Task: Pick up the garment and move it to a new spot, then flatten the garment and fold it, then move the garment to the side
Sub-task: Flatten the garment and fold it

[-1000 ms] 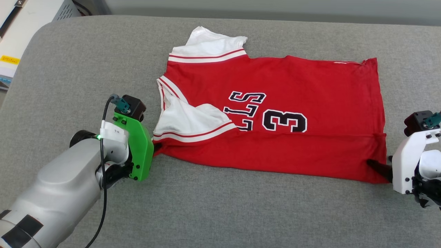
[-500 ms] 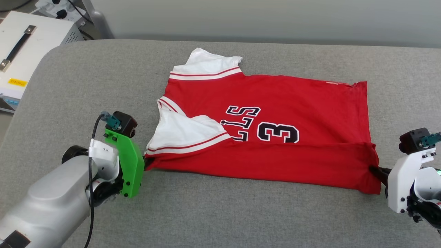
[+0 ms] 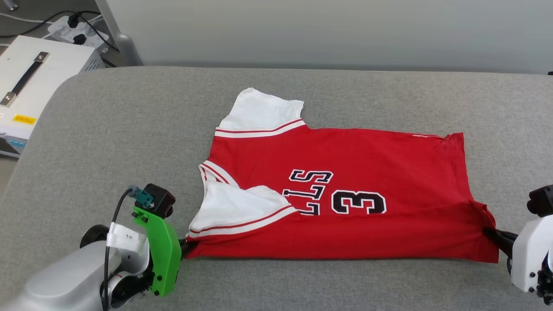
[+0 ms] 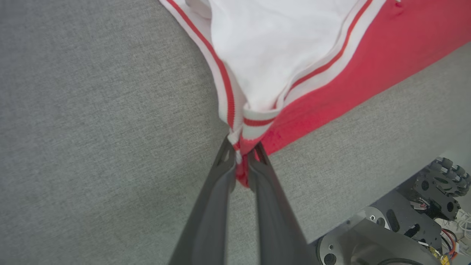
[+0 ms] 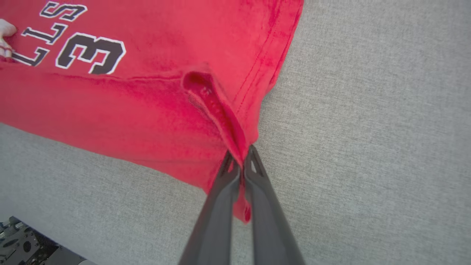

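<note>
Grey fabric surface [image 3: 129,129], pale wall [image 3: 324,34] behind, white case [image 3: 56,60] at left.

The head view looks forward and down over the whole garment [image 3: 345,155]. Each wrist view looks close along its own fingers: the left gripper [image 4: 241,149] at the sleeve corner, the right gripper [image 5: 241,154] at the hem corner, both corners also in the head view.

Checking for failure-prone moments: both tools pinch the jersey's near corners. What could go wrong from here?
1. The left tool holds just a small bunch of trim at the corner of the jersey; a pull might slip it free.
2. The right tool grips a thin hem ridge, so uneven tension could skew the fold.
3. The near sleeve lies crumpled over the lettering and may get trapped bunched inside.
</note>
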